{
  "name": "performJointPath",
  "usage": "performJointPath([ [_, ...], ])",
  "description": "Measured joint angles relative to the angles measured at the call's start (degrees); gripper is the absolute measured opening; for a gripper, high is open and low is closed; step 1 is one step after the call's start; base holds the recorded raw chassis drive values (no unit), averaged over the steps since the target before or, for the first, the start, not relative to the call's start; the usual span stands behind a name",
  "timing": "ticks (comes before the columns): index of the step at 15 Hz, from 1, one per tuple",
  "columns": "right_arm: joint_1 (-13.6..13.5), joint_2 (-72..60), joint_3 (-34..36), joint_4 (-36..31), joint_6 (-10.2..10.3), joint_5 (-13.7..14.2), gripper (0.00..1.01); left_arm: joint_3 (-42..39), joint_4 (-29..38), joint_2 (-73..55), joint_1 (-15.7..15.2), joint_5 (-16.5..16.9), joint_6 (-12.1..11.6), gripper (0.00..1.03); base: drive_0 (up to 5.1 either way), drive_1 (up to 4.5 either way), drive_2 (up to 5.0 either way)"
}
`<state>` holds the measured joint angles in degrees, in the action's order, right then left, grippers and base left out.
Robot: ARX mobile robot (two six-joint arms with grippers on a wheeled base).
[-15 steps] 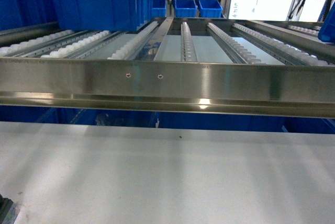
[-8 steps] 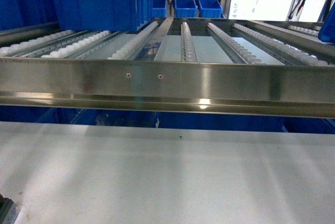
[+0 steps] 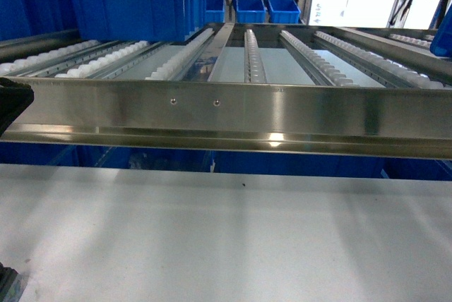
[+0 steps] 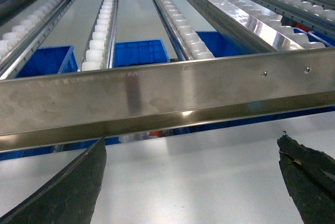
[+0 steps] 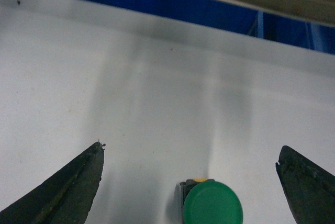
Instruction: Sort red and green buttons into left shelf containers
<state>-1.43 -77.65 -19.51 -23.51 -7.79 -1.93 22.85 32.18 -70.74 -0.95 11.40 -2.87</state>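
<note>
The green button [image 5: 212, 203] stands on the white table, cap toward the right wrist camera, with a yellow collar and a dark body behind it. My right gripper [image 5: 191, 148] is open and still on its way down to it, neither finger touching. My left gripper [image 4: 192, 140] is open and empty over bare table, just before the steel shelf rail [image 4: 167, 98]. A large blue container [image 3: 106, 5] sits on the rollers at the left of the shelf. The red button is not plainly in view. A small reddish patch [image 4: 156, 133] shows under the rail, and I cannot tell what it is.
The steel rail [image 3: 226, 115] spans the head view, with roller lanes [image 3: 254, 55] behind it. Smaller blue bins [image 4: 138, 54] lie below the rollers and more stand far back [image 3: 251, 7]. A dark part of my left arm [image 3: 10, 104] juts in at the left edge.
A dark part of my left arm has come into the head view at its left edge, in front of the rail. Nothing else has moved.
</note>
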Motion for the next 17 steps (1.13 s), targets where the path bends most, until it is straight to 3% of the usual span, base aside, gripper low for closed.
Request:
performJointPath([
  [7, 7.2, -13.9, -1.4, -0.7, -7.4, -4.4, 0.98, 0.0, -0.1, 0.0, 0.0, 0.0, -0.1, 0.98, 0.0, 0.00, 0.0],
  [8, 9.6, -17.8, -1.4, -2.3, -9.6, -5.2, 0.98, 0.0, -0.1, 0.0, 0.0, 0.0, -0.1, 0.98, 0.0, 0.00, 0.0],
  [9, 11.0, -20.6, -1.5, -3.3, -10.3, -6.6, 0.98, 0.0, -0.1, 0.0, 0.0, 0.0, -0.1, 0.98, 0.0, 0.00, 0.0],
  [16, 11.7, -24.5, -2.2, -9.1, -8.2, -9.2, 0.98, 0.0, -0.1, 0.0, 0.0, 0.0, -0.1, 0.98, 0.0, 0.00, 0.0],
  [17, 12.5, -25.1, -2.2, -9.6, -7.9, -10.4, 0.93, 0.0, -0.1, 0.0, 0.0, 0.0, -0.1, 0.98, 0.0, 0.00, 0.0],
])
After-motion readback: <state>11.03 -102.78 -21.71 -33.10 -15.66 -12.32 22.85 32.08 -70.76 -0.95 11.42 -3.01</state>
